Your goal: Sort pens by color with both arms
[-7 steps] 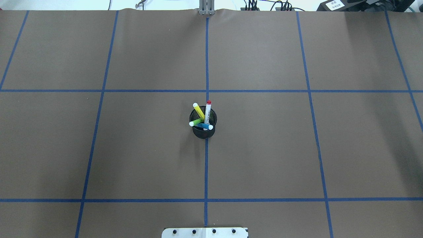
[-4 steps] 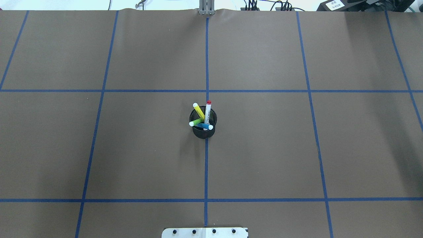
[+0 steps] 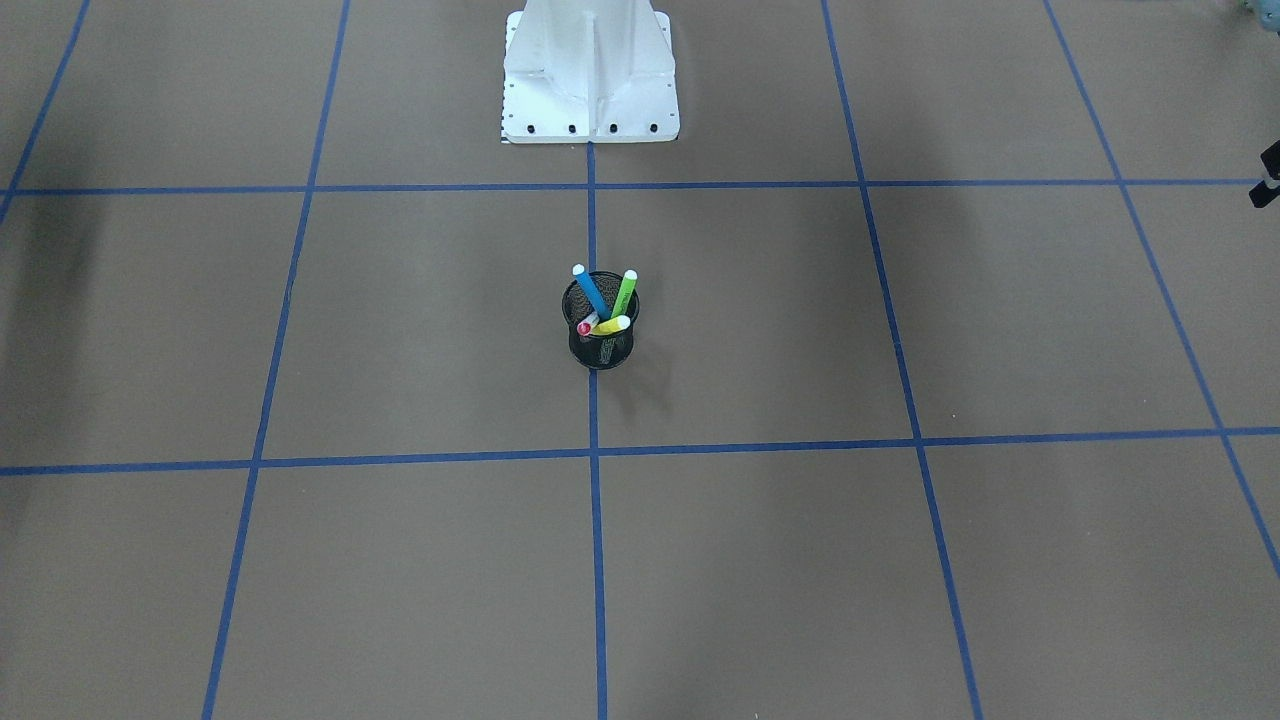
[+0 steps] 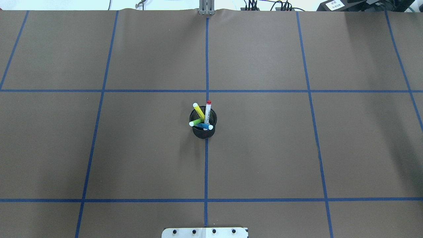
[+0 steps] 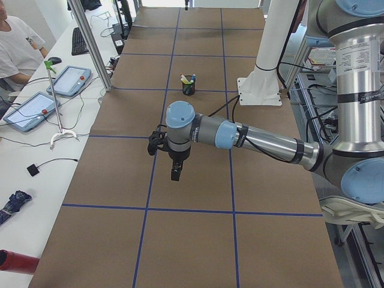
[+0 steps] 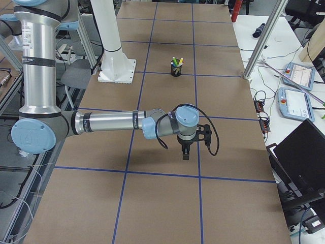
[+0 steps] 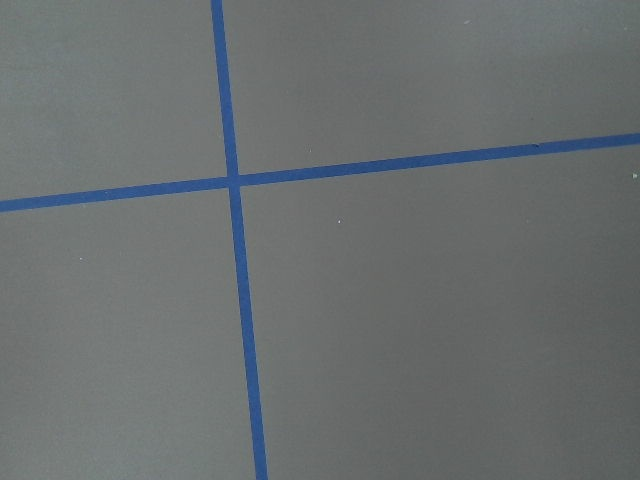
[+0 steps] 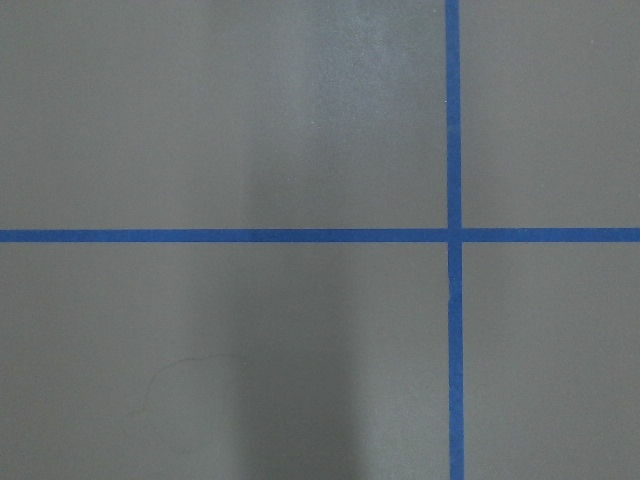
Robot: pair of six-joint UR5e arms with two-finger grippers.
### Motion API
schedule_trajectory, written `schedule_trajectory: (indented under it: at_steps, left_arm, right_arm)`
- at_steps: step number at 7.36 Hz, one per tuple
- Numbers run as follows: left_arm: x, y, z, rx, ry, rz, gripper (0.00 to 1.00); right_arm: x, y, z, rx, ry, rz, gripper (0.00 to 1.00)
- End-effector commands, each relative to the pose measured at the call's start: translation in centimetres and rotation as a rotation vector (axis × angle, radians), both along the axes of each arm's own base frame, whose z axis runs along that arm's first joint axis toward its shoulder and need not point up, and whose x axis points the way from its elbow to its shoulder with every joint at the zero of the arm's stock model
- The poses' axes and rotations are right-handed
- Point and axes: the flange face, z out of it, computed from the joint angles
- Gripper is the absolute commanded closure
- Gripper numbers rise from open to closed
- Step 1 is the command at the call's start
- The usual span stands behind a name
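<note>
A black mesh cup [image 4: 204,131] stands at the table's centre on the middle tape line and holds the pens. In it lean a yellow pen [image 4: 198,111], a red-and-white pen [image 4: 208,111], a green pen [image 4: 195,122] and a blue pen [image 4: 206,126]. The front view shows the same cup [image 3: 600,350] with the blue pen [image 3: 588,290] and green pen [image 3: 624,292] sticking up. My left gripper [image 5: 174,174] hangs over bare table far from the cup [image 5: 188,85]. My right gripper [image 6: 185,155] does the same at the other end. I cannot tell whether either is open or shut.
Blue tape lines divide the brown table [image 4: 264,148] into squares. The white base mount [image 3: 590,75] stands at the robot's edge. A person [image 5: 15,48] sits by tablets [image 5: 69,81] beyond the long side across from the robot. A laptop [image 6: 304,152] lies past the same side, near the right end.
</note>
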Motion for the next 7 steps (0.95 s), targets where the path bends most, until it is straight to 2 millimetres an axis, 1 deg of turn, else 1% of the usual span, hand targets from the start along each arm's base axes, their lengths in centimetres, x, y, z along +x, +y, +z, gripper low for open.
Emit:
schedule_trajectory:
  at_steps: [1, 2, 3, 4, 5, 6, 7]
  left_arm:
    - [0.3, -0.1, 0.0, 0.001, -0.001, 0.008, 0.01]
    - [0.3, -0.2, 0.1, -0.001, -0.001, 0.006, 0.01]
    - [0.3, -0.3, 0.2, -0.005, -0.001, 0.005, 0.01]
    - [0.4, -0.4, 0.5, -0.012, -0.002, 0.004, 0.01]
    - [0.4, -0.6, 0.6, -0.014, 0.0, 0.004, 0.01]
    - [0.4, -0.5, 0.6, -0.015, 0.0, 0.004, 0.01]
    - [0.4, -0.5, 0.6, -0.015, 0.0, 0.004, 0.01]
  right_arm:
    - [-2.1, 0.0, -3.3, 0.056, -0.089, -0.053, 0.01]
    - [-4.4, 0.2, -6.4, 0.126, -0.108, -0.088, 0.01]
    - [-7.1, 0.4, -9.2, 0.158, -0.137, -0.088, 0.01]
    - [-11.1, -0.4, -13.0, 0.103, -0.191, -0.036, 0.01]
    - [-15.1, 0.0, -16.1, 0.097, -0.193, -0.01, 0.01]
    - [-18.5, 0.7, -18.9, 0.084, -0.209, -0.009, 0.01]
    - [-23.5, 0.7, -23.5, 0.031, -0.266, -0.022, 0.01]
